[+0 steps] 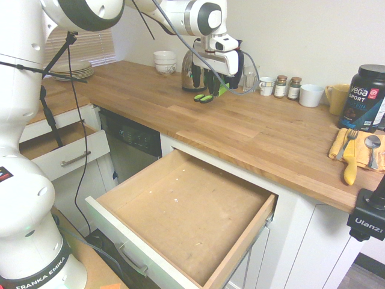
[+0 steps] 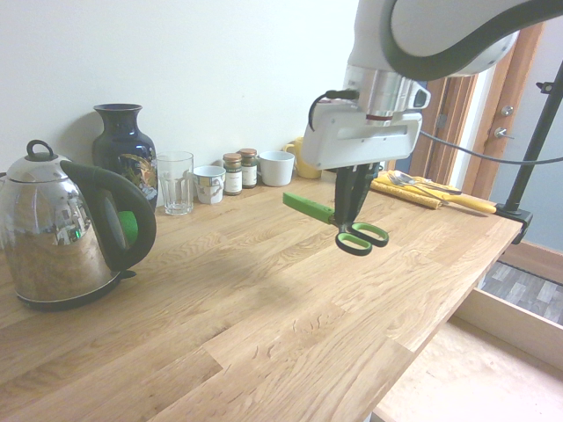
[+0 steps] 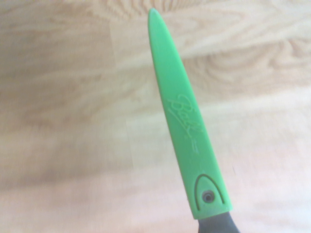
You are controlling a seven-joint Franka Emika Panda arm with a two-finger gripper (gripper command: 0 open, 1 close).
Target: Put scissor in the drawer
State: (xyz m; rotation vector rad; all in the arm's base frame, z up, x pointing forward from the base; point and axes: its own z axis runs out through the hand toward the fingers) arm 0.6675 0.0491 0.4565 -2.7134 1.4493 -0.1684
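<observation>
Scissor (image 2: pixel 345 224) hangs above the counter (image 2: pixel 264 334) at frame centre, gripper (image 2: pixel 352 220) clamped near its pivot; you risk it swinging or slipping before reaching the drawer (image 1: pixel 180 211).

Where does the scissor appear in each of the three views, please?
First exterior view: the scissor hangs from the gripper, top centre, above the counter.
Second exterior view: right of centre, lifted off the wood.
Wrist view: its green blade cover runs up the middle.
Shared landmark: the wooden countertop.
</observation>
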